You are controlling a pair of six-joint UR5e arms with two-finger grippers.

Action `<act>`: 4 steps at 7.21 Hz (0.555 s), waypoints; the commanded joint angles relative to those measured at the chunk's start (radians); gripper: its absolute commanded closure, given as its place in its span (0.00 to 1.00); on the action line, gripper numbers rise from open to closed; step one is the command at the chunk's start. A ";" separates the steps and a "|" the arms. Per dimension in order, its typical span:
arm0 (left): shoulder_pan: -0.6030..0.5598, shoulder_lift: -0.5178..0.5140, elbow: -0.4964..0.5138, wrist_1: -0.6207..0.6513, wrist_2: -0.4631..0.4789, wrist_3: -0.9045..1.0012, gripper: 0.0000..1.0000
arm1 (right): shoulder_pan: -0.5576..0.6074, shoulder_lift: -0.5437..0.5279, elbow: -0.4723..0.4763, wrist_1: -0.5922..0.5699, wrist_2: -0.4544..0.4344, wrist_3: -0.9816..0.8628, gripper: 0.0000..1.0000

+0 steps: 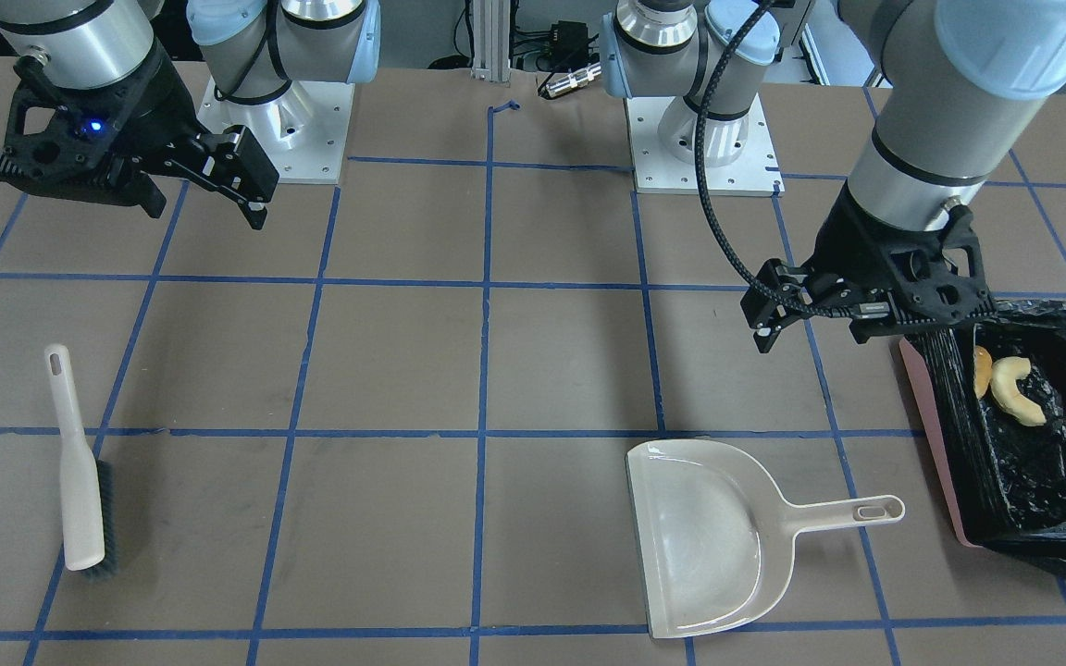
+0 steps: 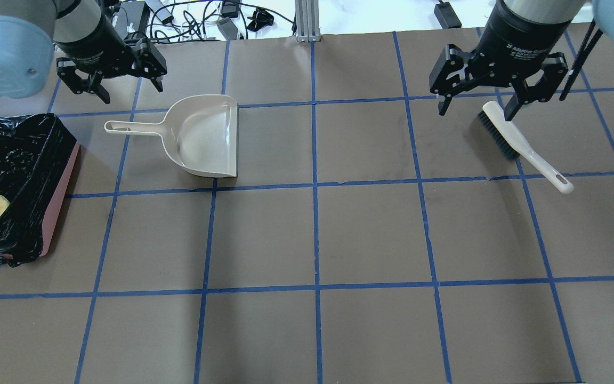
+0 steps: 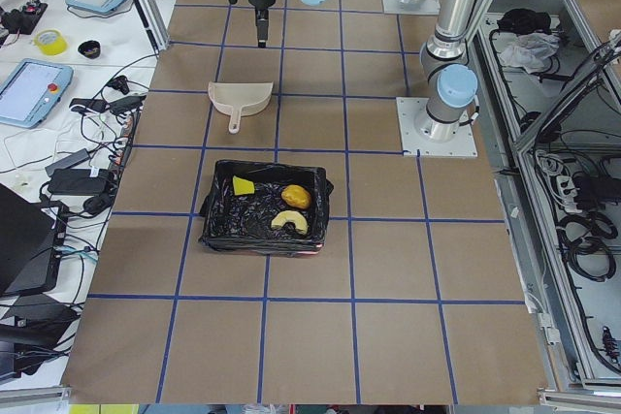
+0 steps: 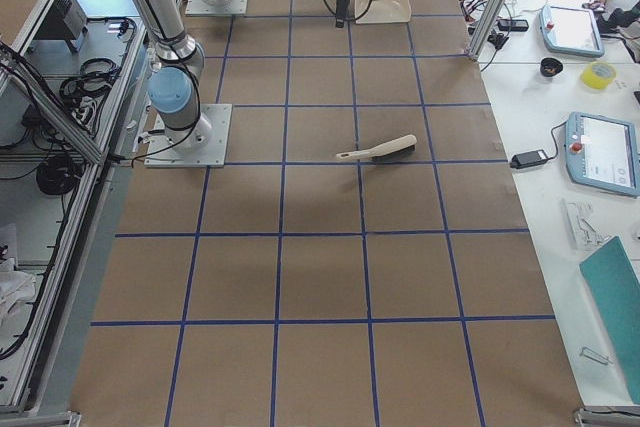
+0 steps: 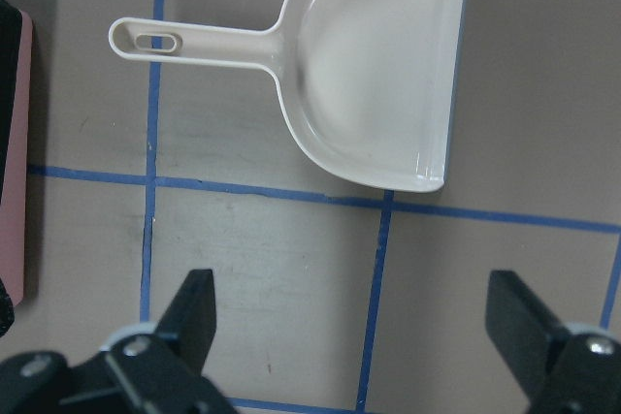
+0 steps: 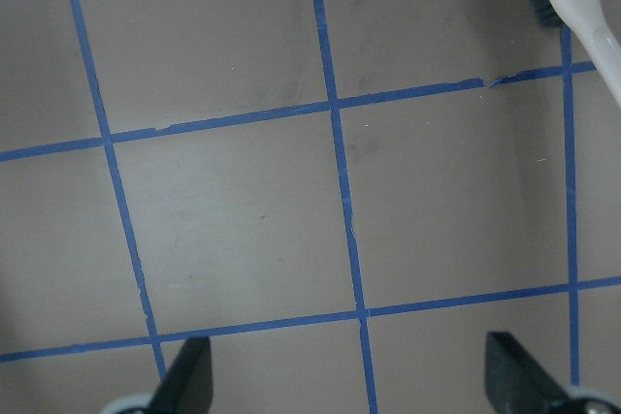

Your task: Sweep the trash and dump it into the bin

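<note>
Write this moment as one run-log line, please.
trash: in bin | dustpan: empty, on table | brush: on table | left end effector: open, empty | right end effector: open, empty

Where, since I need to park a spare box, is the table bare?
The middle squares between dustpan and brush are bare, as is the table nearer the robot. Crowded: bin, dustpan handle and left gripper cluster at the robot's left end.
</note>
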 commanded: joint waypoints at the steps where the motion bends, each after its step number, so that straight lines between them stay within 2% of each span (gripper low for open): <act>1: -0.008 0.030 0.049 -0.125 -0.071 0.117 0.00 | -0.002 0.000 0.002 0.002 -0.002 0.000 0.00; 4: -0.028 0.056 0.046 -0.156 -0.049 0.126 0.00 | 0.002 0.000 0.000 0.005 0.000 0.000 0.00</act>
